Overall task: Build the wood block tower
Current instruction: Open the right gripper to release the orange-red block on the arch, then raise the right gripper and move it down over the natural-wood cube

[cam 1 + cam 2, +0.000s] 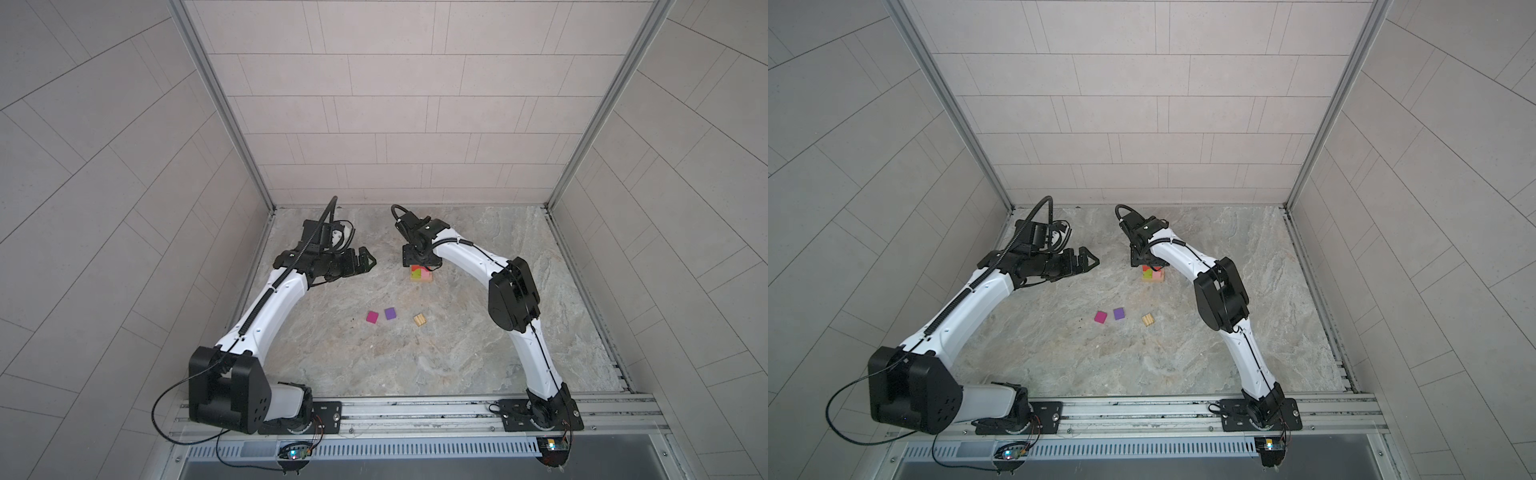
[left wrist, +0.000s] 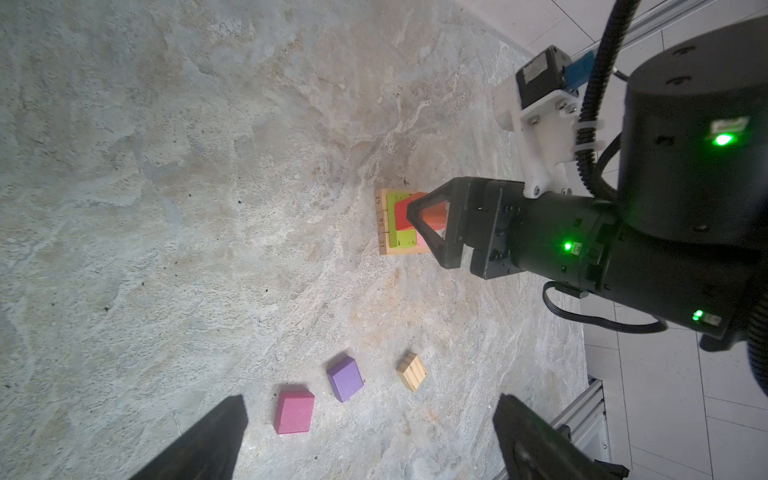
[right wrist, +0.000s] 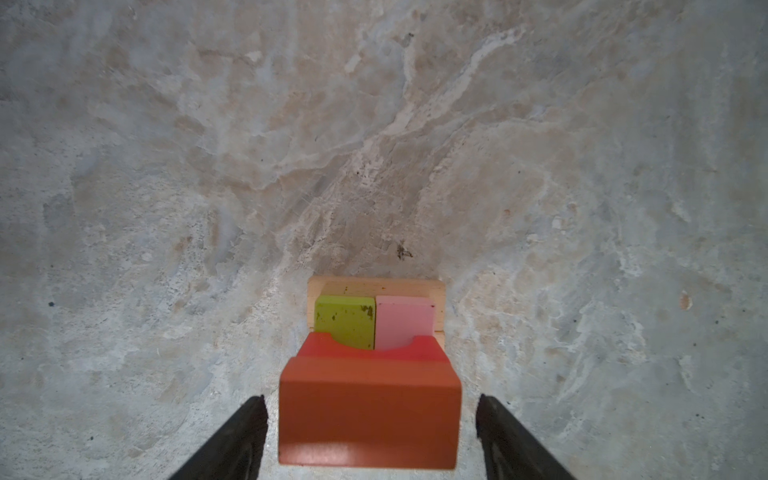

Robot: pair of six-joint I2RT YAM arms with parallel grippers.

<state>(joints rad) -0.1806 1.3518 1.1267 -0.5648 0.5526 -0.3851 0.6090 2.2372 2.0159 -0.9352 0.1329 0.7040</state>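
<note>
The tower [image 1: 422, 276] [image 1: 1153, 274] stands mid-table: a tan bar base [image 3: 374, 286], a green [image 3: 345, 322] and a pink block [image 3: 405, 322] side by side, then a red arch [image 3: 370, 350] and an orange block [image 3: 370, 411] on top. My right gripper [image 3: 370, 419] [image 2: 424, 224] is open astride the orange block, with a gap on each side. A magenta cube [image 1: 372, 317] [image 2: 294, 411], a purple cube [image 1: 390, 313] [image 2: 345, 378] and a ridged tan piece [image 1: 419, 320] [image 2: 411, 371] lie loose nearer the front. My left gripper [image 1: 368, 264] [image 2: 370, 409] hangs open and empty, left of the tower.
Tiled walls enclose the marbled table [image 1: 478, 340] on three sides. A metal rail [image 1: 415, 409] carrying both arm bases runs along the front edge. The right arm's elbow [image 1: 513, 295] hangs over the table right of the tower.
</note>
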